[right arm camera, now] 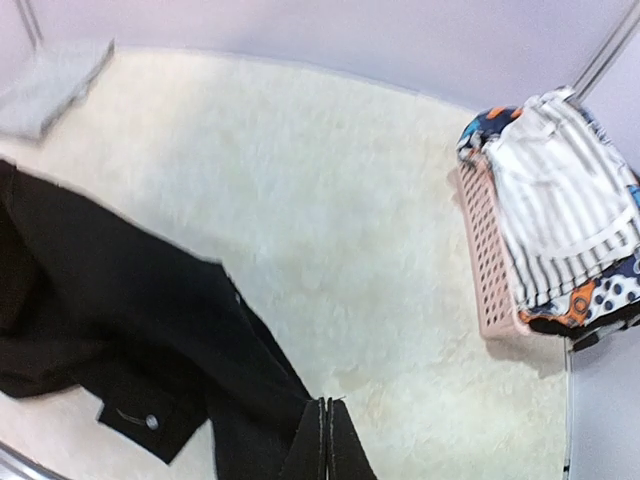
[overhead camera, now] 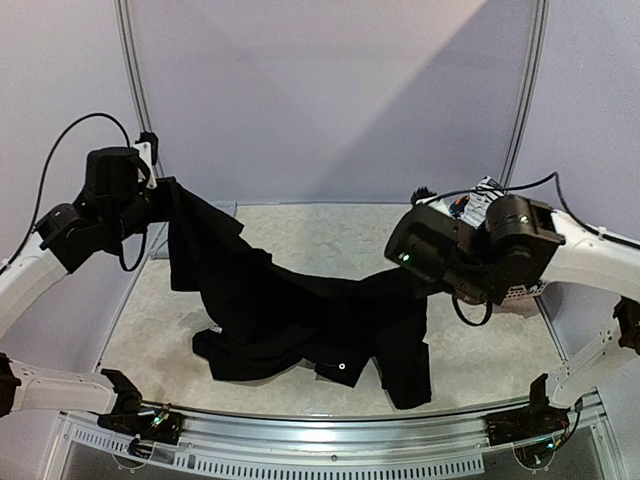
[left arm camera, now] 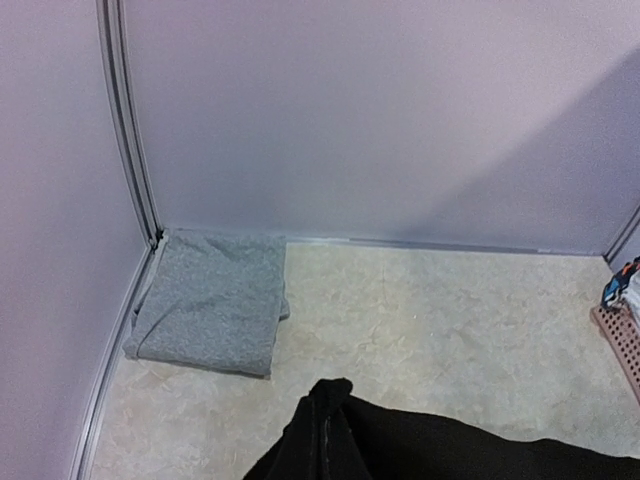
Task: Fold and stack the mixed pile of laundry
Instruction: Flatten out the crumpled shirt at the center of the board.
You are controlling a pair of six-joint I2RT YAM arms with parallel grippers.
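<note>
Up over the pale marbled tabletop [overhead camera: 480,350], the large black shirt hangs stretched between the arms, left jaws and right jaws each clenched on a bunch of cloth, the lower half draped on the surface. Early days I'd say: one folded light grey garment [left arm camera: 210,305] sits in the far left corner, the black shirt's unfolded, and the pink perforated plastic basket [right arm camera: 488,260] holds a white black-striped piece [right arm camera: 560,200] plus more. Whatever's underneath that is hidden, and the jaw tips are buried in fabric.

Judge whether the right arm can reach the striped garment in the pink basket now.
Probably not freely: right gripper is shut on the black shirt, though the striped garment lies uncovered nearby.
</note>
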